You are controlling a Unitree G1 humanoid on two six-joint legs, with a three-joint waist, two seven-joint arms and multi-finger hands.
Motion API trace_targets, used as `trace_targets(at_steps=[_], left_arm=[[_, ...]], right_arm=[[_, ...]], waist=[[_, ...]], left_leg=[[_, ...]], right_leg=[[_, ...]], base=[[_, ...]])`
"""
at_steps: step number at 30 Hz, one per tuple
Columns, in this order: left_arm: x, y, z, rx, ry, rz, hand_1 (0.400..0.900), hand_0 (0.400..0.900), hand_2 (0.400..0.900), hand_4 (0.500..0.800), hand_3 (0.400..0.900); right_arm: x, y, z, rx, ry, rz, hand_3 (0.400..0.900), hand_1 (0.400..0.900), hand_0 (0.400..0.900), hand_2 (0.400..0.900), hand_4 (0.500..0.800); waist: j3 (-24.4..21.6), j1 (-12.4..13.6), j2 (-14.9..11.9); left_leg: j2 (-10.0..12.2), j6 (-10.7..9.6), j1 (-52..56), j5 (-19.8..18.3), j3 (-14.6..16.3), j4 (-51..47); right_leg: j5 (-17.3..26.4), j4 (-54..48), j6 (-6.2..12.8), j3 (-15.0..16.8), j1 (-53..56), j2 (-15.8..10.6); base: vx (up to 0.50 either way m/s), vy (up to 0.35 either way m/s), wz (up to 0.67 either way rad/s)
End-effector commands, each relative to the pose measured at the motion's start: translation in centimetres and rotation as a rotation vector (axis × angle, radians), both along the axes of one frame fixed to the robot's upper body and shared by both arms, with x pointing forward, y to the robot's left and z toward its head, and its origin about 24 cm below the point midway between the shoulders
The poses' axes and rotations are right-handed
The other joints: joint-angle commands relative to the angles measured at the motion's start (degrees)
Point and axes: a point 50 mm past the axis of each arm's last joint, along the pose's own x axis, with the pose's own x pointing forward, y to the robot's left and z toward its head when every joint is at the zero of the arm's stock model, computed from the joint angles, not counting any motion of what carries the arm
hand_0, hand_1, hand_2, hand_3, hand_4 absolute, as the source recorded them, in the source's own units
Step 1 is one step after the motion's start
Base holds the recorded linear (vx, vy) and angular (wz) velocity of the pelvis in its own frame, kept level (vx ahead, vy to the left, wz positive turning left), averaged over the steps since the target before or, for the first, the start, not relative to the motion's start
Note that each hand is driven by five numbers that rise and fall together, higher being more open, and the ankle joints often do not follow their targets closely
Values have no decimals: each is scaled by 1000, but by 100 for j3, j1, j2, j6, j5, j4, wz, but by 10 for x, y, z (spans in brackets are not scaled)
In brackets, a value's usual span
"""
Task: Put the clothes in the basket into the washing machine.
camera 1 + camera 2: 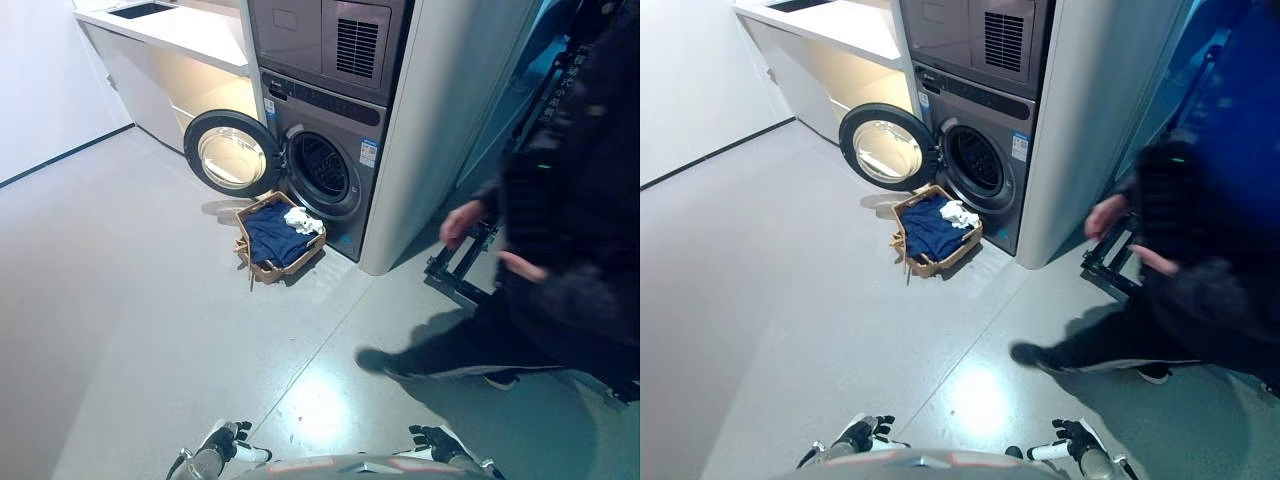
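A brown wicker basket (256, 262) stands on the floor in front of the washing machine (325, 170). It holds dark blue clothes (275, 235) and a white cloth (302, 220). The machine's round door (232, 152) is swung open to the left and the drum opening (320, 167) shows dark. My left hand (228, 441) and right hand (435, 440) sit low at the bottom edge, far from the basket, with fingers spread and holding nothing.
A person in dark clothes (560, 230) stands at the right, hands out, one shoe (378, 362) on the floor. A black frame (460, 270) lies by the grey cabinet wall (450, 120). A white counter (170, 30) runs at the back left.
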Motion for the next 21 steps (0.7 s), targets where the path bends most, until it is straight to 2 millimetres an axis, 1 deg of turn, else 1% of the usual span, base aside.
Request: trace_targets(at_steps=[1, 9, 15, 18, 21], left_arm=[[18, 8, 6, -4, -57, 63, 900, 900, 900, 800, 900], [18, 14, 6, 25, -50, 73, 900, 900, 900, 800, 900], [22, 17, 7, 45, -57, 77, 900, 900, 900, 800, 900], [27, 21, 10, 60, -73, 90, 900, 900, 900, 800, 900], [33, 24, 12, 65, -91, 91, 900, 900, 900, 800, 900]], right_arm=[[3, 7, -1, 0, -6, 47, 900, 900, 900, 900, 800], [6, 4, -1, -10, -6, 39, 900, 900, 900, 900, 800], [9, 3, 0, -17, -12, 35, 900, 900, 900, 900, 800], [11, -4, 1, -37, -11, 21, 900, 900, 900, 900, 800], [6, -12, 1, -63, 14, -7, 900, 900, 900, 900, 800]], waist=[[-122, -26, -338], [-63, -6, -365], [-21, 1, -392], [48, 26, -409], [128, 38, -398]], left_leg=[[-220, 116, -237, -292, -98, -11], [-273, 172, -322, -302, -120, -11], [-340, 240, -377, -322, -137, -11], [-412, 353, -424, -381, -139, 32], [-507, 483, -448, -507, -178, 176]], right_leg=[[3, 7, 439, 115, -166, -255], [23, 7, 451, 112, -227, -294], [8, 64, 468, 56, -258, -354], [-114, 508, 499, 39, -451, -445], [-258, 1258, 531, 80, -712, -483]], base=[[0, 0, 0], [4, 4, 0], [55, 57, 4], [69, 114, 1], [85, 142, 0]])
